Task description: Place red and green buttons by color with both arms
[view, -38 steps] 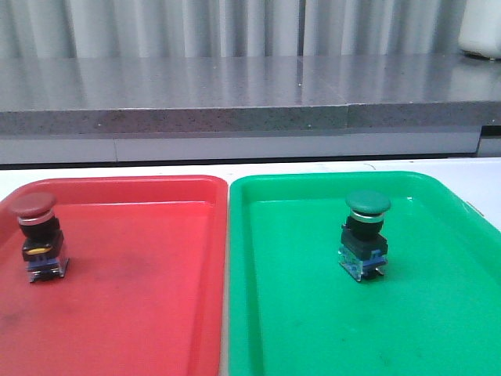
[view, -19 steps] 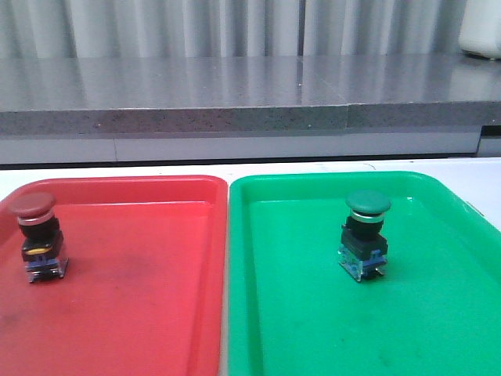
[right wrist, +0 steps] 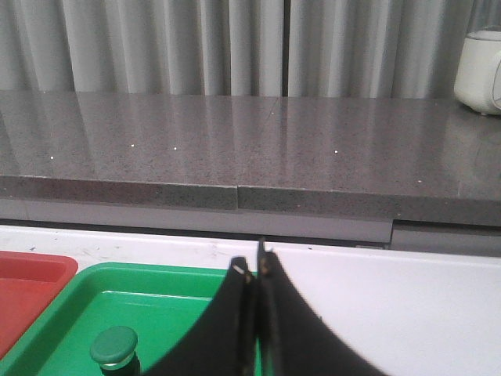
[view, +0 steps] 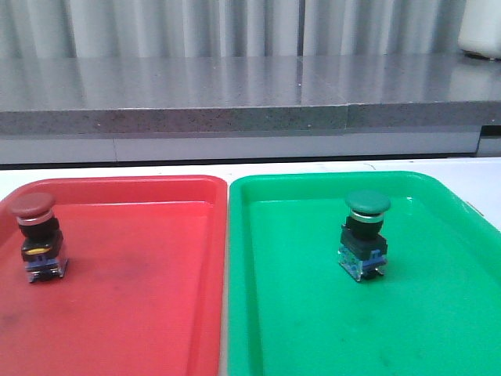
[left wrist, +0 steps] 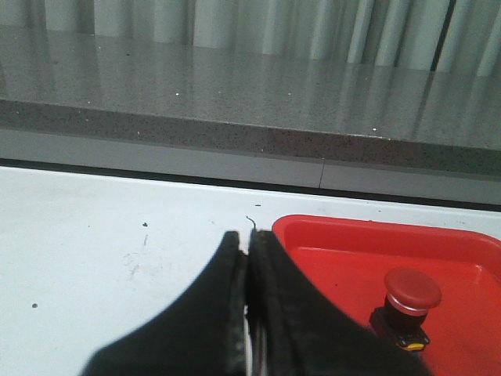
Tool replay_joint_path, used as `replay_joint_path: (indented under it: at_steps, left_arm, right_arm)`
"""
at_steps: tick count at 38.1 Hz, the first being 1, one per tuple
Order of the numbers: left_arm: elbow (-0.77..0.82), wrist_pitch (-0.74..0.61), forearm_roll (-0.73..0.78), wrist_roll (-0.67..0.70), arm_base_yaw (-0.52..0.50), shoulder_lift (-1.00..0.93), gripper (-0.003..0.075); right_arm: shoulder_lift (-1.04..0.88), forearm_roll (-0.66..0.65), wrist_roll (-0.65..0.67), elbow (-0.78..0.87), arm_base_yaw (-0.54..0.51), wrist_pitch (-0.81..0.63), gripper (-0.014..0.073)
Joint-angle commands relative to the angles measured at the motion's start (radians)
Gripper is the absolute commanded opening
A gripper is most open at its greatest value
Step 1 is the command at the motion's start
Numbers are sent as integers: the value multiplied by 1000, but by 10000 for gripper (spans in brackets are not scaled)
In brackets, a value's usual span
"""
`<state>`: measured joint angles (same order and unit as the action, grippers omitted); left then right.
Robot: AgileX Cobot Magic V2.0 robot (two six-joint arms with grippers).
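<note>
The red button (view: 37,235) stands upright at the left end of the red tray (view: 149,258); it also shows in the left wrist view (left wrist: 411,301). The green button (view: 365,233) stands upright in the green tray (view: 438,313); its cap also shows in the right wrist view (right wrist: 114,347). My left gripper (left wrist: 247,241) is shut and empty, above the white table beside the red tray (left wrist: 337,251). My right gripper (right wrist: 254,265) is shut and empty, above the green tray's far edge (right wrist: 156,282). Neither gripper shows in the front view.
The two trays lie side by side on a white table (view: 477,176). A grey stone counter (view: 235,94) runs along the back, with a white appliance (view: 481,27) at its right end. Bare white table lies left of the red tray (left wrist: 102,243) and right of the green tray (right wrist: 407,298).
</note>
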<state>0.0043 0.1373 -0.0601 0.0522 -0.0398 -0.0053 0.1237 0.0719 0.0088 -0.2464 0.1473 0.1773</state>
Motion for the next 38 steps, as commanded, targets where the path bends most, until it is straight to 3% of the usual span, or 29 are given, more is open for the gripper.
replay_joint_path:
  at_steps: [1, 16, 35, 38]
  left_arm:
    - [24, -90, -10, 11, -2, -16, -20]
    - [24, -90, -10, 11, -2, -16, -20]
    - [24, -90, -10, 11, -2, -16, -20]
    - [24, -88, -10, 11, -2, -16, -20]
  right_arm:
    - [8, -9, -9, -27, -6, -82, -39]
    - [8, -9, -9, -27, -6, -85, -39]
    - [-151, -47, -9, 272, -126, -102, -39]
    - [-150, -57, -9, 267, -127, -52, -39]
